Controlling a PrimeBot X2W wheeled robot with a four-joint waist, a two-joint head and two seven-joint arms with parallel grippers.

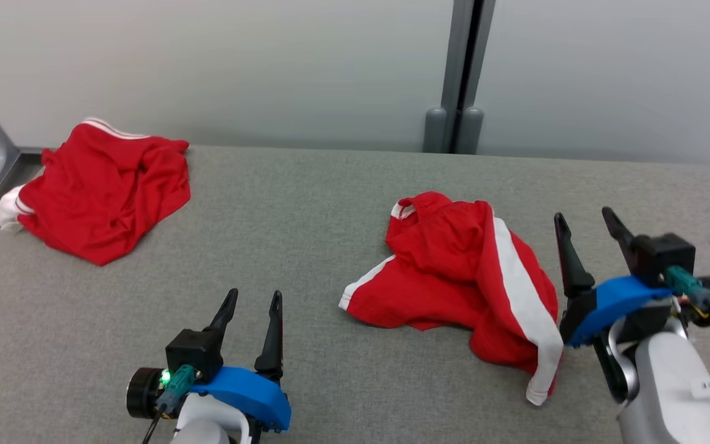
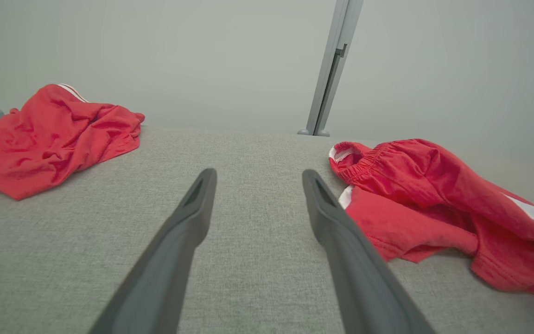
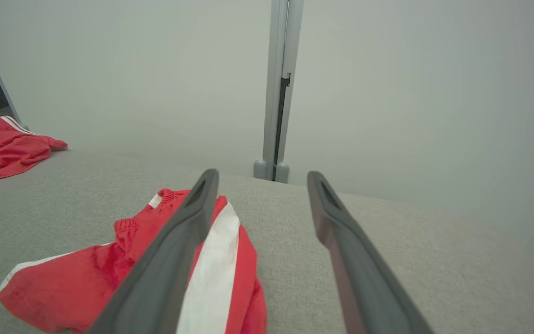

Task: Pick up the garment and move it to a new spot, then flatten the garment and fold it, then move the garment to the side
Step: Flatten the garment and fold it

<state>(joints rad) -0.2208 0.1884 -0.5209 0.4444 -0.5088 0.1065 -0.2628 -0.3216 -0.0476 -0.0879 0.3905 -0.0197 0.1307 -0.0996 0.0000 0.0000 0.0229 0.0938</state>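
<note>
Left gripper gapes near crumpled garment.

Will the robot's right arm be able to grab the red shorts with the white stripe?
Probably yes. The right gripper hangs open just beside the red shorts, with nothing between them on the grey table.

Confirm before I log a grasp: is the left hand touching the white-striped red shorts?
Apart. The head view shows the left hand, fingers open, short of the white-striped red shorts, with a strip of bare grey table between them.
</note>
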